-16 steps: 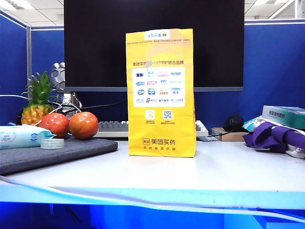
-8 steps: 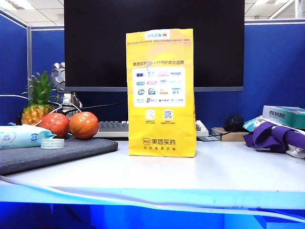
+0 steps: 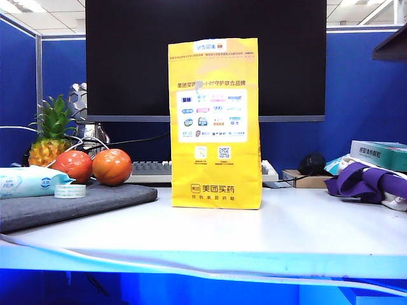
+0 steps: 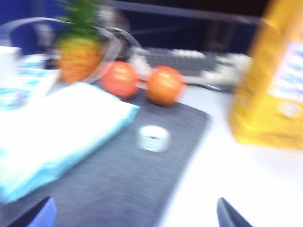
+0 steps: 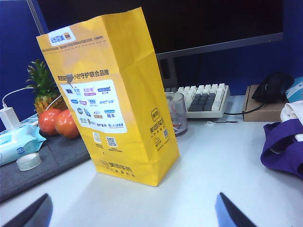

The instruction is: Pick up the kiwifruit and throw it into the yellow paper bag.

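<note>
Outwardly, from the exterior camera, the yellow paper bag (image 3: 215, 124) stands upright near the middle of the white table (image 3: 254, 232), print and QR code facing the camera. To its left lie two tomatoes (image 3: 94, 166), touching each other, at the far edge of a grey mat (image 3: 76, 202), with a small pineapple (image 3: 51, 135) behind them. A roll of clear tape (image 3: 70, 190) and a pack of wet wipes (image 3: 28, 181) sit on the mat too. A purple cloth (image 3: 365, 181) lies at the right. A dark corner of one of my arms (image 3: 391, 46) shows at the top right. I cannot find the kiwifruit in any view.

Through my left wrist camera, blurred, my left jaws (image 4: 132, 215) stand wide, empty, low over the mat (image 4: 123, 175). Ahead are the tape (image 4: 153, 138), the wipes (image 4: 57, 127), both tomatoes (image 4: 142, 82), the pineapple (image 4: 79, 52) and an edge of the bag (image 4: 270, 80).

Through my right wrist camera, my right jaws (image 5: 132, 213) also stand wide apart with nothing between them, over bare table (image 5: 213, 170). The bag (image 5: 113, 94) is upright ahead, a clear cup (image 5: 176, 112) and a keyboard (image 5: 203, 99) behind it, the tomatoes (image 5: 59, 122) beside it.
</note>
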Available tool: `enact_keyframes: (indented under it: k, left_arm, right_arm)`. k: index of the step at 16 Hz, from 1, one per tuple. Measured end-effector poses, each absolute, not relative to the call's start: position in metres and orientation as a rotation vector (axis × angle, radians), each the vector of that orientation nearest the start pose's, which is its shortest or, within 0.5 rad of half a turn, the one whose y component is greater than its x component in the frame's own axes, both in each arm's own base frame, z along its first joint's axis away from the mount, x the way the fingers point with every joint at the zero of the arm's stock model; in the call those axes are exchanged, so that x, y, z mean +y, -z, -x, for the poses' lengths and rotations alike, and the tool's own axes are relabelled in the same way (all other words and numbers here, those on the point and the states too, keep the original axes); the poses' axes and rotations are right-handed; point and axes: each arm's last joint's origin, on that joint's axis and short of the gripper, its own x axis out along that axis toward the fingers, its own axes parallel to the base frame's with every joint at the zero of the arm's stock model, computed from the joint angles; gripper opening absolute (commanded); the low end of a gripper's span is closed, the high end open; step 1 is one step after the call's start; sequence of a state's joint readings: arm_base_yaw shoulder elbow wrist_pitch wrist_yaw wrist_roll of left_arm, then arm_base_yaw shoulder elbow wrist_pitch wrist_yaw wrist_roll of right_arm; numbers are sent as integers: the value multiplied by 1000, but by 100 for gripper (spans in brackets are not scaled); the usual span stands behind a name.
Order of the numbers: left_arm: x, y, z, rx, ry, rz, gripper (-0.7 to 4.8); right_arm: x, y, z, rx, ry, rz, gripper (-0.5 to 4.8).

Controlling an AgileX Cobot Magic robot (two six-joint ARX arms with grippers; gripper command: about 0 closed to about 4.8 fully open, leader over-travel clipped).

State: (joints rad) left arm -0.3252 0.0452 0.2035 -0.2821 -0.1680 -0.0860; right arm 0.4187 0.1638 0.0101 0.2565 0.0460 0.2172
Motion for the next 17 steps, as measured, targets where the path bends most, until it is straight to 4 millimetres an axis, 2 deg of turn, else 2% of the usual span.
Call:
enact_keyframes:
  k: [4, 8, 17]
  left_arm:
    - [-25, -181, -86, 177, 179, 35, 479]
    - [-26, -171, -89, 194, 179, 30, 479]
    - [-25, -166, -88, 240, 165, 26, 479]
  right_arm:
    - [42, -181, -98, -87, -386, -244, 479]
    - [42, -182, -98, -95, -386, -246, 479]
    - [43, -167, -99, 58, -370, -209, 479]
